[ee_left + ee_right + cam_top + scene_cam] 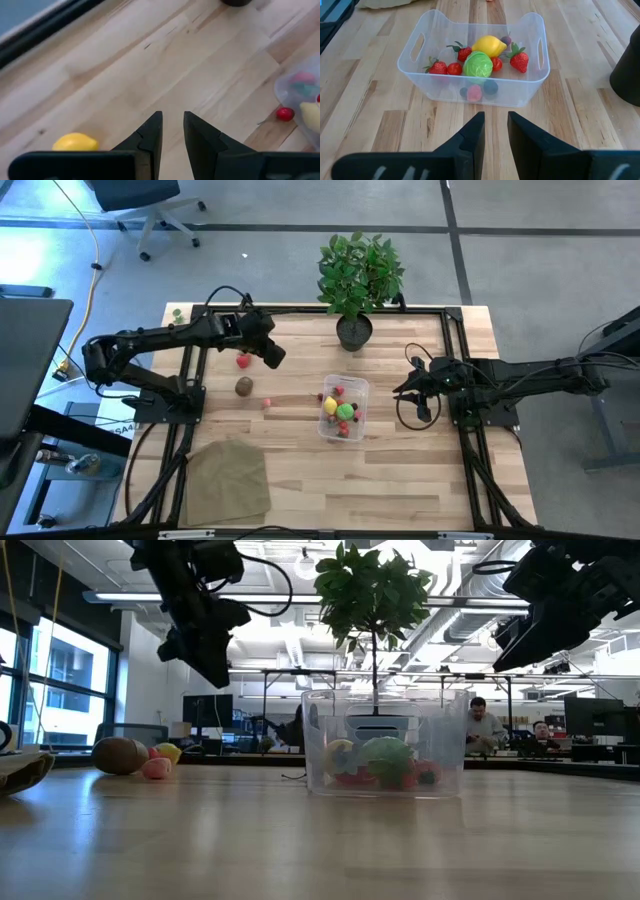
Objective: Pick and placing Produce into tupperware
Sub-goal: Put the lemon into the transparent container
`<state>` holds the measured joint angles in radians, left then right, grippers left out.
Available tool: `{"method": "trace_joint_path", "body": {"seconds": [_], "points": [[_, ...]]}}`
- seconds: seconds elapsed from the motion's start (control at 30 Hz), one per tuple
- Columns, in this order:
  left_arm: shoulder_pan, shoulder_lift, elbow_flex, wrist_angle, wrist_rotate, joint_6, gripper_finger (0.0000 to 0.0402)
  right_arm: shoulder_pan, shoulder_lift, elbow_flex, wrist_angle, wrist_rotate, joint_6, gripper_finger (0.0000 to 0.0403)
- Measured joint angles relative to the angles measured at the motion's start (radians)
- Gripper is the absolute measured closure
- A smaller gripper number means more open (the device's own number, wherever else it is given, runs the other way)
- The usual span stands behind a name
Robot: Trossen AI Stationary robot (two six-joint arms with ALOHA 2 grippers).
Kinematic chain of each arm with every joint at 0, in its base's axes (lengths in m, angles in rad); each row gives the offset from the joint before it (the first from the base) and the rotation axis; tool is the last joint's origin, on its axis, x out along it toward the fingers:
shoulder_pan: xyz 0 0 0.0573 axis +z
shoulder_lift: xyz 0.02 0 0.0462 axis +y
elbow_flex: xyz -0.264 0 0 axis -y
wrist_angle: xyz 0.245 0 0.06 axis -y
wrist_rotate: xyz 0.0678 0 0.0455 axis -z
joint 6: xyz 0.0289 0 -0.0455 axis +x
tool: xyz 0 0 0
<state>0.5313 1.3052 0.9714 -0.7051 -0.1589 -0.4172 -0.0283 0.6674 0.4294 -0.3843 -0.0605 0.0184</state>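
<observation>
The clear tupperware (pixel 343 408) stands mid-table with a lemon, a green cabbage, strawberries and other small produce (pixel 479 64) in it. Loose produce lies on the wood to its left: a yellow lemon (pixel 75 142) beside a red piece (pixel 243 361), a brown piece (pixel 244 386), a pink one (pixel 268 402) and a small red one (pixel 285 114) by the tupperware's wall. My left gripper (pixel 276 358) hangs above the wood just right of the red piece, its fingers a narrow gap apart and empty. My right gripper (pixel 400 391) waits right of the tupperware, also narrowly open and empty.
A potted plant (pixel 355 280) stands at the table's far edge behind the tupperware. A tan cloth (pixel 228 480) lies flat at the near left. Bare wood stretches along the near side. People sit in the room beyond (pixel 484 725).
</observation>
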Motion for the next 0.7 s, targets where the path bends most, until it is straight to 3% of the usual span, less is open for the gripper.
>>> {"method": "trace_joint_path", "body": {"seconds": [0.2,0.4,0.7], "points": [[0.014,0.000,0.000,-0.027,-0.018,-0.066,0.0332,0.000,0.000,0.000,0.000,0.000,0.000,0.0329],[0.014,0.002,0.000,-0.079,-0.120,-0.084,0.0332,0.000,0.000,0.000,0.000,0.000,0.000,0.0329],[0.014,0.002,0.000,-0.229,-0.190,-0.302,0.0332,0.000,0.000,0.000,0.000,0.000,0.000,0.0329]]}}
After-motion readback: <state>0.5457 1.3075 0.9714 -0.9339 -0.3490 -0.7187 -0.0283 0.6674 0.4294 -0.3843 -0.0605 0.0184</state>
